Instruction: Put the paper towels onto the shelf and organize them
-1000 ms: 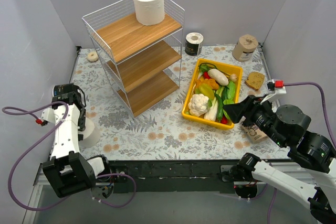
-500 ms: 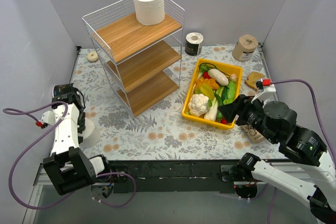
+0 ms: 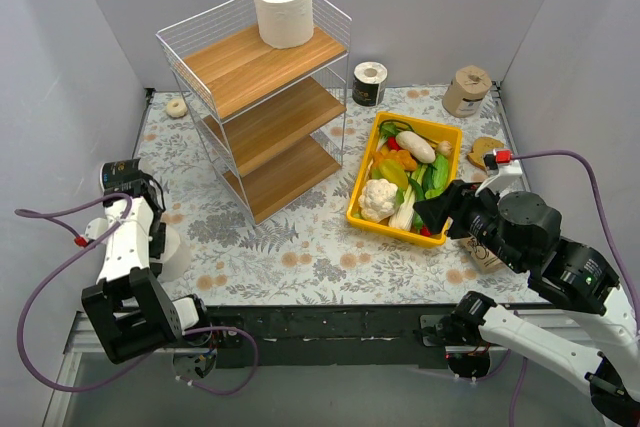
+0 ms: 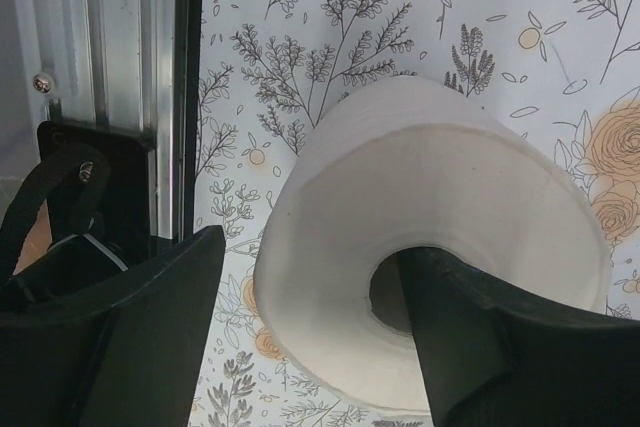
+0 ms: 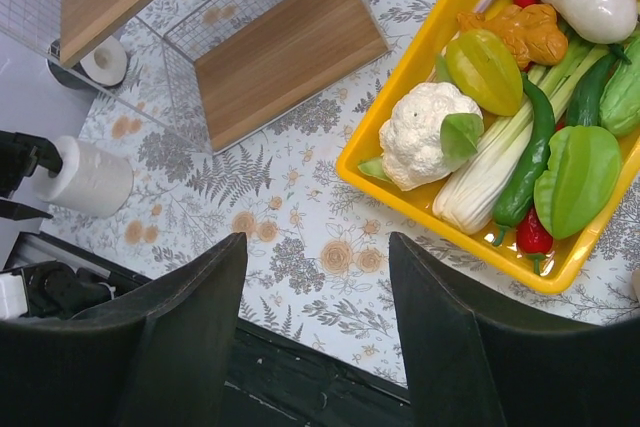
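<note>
Floral table (image 3: 300,247) w/ shelf (image 3: 262,97), bin (image 3: 421,123), rolls (image 3: 369,84)

Top view: white roll (image 3: 177,255) mostly behind left arm (image 3: 125,247) at 8 o'clock. Tan paper bag (image 3: 487,257), probably 1, largely under right arm (image 3: 525,237). Left gripper (image 4: 310,257): 1 fingertip lost inside core.

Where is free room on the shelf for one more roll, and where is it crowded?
On the shelf, the middle board and bottom board are bare. The top board is free left of the white roll. The table right of the yellow bin is crowded.
</note>
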### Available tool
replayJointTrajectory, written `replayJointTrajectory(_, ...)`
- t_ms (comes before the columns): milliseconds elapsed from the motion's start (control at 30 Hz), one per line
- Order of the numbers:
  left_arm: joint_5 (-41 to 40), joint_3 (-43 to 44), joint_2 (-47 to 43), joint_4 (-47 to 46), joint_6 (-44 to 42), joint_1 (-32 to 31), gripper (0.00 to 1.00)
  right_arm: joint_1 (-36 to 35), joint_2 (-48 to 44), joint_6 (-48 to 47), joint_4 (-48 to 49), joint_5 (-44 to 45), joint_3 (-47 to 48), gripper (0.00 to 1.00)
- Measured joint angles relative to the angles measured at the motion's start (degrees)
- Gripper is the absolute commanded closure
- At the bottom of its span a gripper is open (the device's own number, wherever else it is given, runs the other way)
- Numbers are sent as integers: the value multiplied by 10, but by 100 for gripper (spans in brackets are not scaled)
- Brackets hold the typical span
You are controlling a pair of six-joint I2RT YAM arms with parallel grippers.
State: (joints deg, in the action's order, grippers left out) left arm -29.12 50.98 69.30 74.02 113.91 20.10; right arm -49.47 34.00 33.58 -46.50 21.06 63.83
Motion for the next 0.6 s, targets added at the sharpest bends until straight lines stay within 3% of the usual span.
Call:
replayJointTrajectory(67,0,0,0,-4,0,0,46,0,0,-4,0,2,0,33)
replayJointTrajectory(100,0,0,-2,-5,0,0,63,0,1,-6,0,2,0,33)
replayJointTrajectory(167,1,3,-14,-6,-2,0,74,0,2,-9,0,6,0,32)
replayJointTrajectory(300,2,5,-65,-11,-26,0,82,0,3,-12,5,12,0,32)
replayJointTrajectory(333,3,4,-83,-15,-33,0,91,0,3,-13,8,12,0,32)
replayJointTrajectory(400,9,4,-109,-20,-42,0,97,0,4,-15,18,11,-2,32)
replayJointTrajectory(600,43,16,-99,-5,-67,0,100,0,6,-19,33,-3,-19,32)
